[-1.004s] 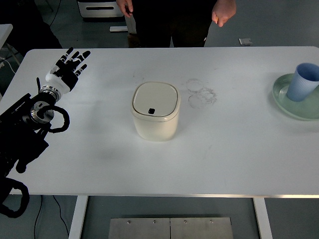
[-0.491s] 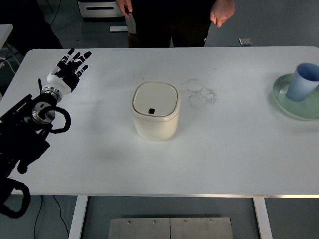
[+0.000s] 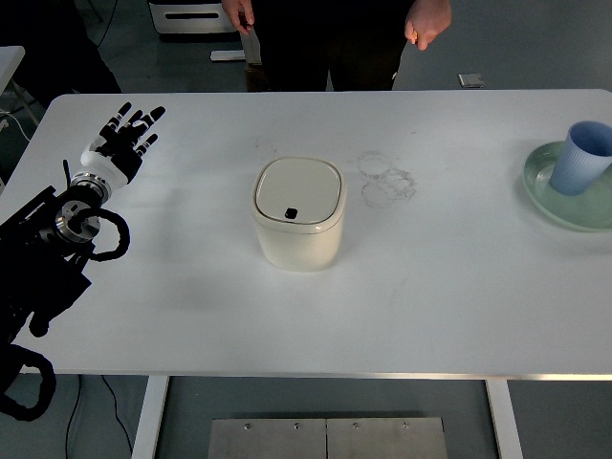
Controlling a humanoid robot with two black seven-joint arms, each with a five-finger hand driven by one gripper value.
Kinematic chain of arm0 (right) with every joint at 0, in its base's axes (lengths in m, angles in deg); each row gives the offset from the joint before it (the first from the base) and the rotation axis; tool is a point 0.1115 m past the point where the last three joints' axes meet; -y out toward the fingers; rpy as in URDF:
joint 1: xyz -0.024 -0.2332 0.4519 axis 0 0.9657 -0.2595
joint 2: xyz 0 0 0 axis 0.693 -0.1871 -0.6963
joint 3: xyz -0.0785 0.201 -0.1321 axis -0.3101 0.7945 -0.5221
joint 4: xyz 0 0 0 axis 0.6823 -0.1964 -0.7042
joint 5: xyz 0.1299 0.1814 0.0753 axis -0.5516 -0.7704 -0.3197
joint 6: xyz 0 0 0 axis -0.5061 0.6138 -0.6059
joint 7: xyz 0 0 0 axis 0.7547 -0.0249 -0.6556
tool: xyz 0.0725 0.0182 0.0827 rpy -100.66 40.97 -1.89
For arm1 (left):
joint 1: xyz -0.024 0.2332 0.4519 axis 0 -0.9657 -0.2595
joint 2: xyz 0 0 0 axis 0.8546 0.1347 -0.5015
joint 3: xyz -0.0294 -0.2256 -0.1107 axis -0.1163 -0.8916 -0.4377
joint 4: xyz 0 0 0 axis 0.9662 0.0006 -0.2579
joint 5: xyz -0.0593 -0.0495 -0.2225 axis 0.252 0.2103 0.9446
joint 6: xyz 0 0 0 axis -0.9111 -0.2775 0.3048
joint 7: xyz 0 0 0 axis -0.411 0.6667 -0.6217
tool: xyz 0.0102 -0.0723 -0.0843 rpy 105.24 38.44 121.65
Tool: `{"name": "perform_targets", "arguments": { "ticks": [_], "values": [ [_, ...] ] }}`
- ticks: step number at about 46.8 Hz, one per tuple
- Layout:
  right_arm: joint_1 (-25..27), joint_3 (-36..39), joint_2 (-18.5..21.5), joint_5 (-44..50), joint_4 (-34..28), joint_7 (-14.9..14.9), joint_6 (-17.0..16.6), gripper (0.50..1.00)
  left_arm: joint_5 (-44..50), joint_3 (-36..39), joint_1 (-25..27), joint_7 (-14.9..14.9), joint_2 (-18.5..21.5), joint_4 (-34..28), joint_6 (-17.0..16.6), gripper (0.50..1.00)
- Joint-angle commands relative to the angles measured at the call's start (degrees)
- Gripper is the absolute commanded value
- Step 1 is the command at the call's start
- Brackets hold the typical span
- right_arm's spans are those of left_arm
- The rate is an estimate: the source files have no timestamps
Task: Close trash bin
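At the far left of the tabletop point(image 3: 449, 306), the left robot hand point(image 3: 121, 141) is drifting further left, away from the trash bin point(image 3: 297, 213), its fingers spread wide and holding nothing. The bin is sitting mid-table with its lid point(image 3: 297, 190) lying flat, so the closing is looking done.

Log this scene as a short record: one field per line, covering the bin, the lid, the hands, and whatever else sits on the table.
bin: cream trash bin, upright near the middle of the white table
lid: lid flat on the bin, closed
left hand: left hand over the table's far left, fingers spread, holding nothing, apart from the bin
right hand: not in view
other items: blue cup on a green plate at the right edge
person: a person standing at the far side
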Motion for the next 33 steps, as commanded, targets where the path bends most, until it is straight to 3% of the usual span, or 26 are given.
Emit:
{"name": "perform_targets", "arguments": {
  "ticks": [1,33],
  "values": [
    [0.00,0.00,0.00,0.00,0.00,0.04,0.00,0.991,-0.01,-0.01,0.40,-0.04,-0.02,1.06,-0.38,1.000],
    [0.09,0.00,0.00,0.00,0.00,-0.05,0.00,0.991,-0.27,-0.01,2.42,-0.04,0.16,3.61,-0.65,1.000]
  ]
}}
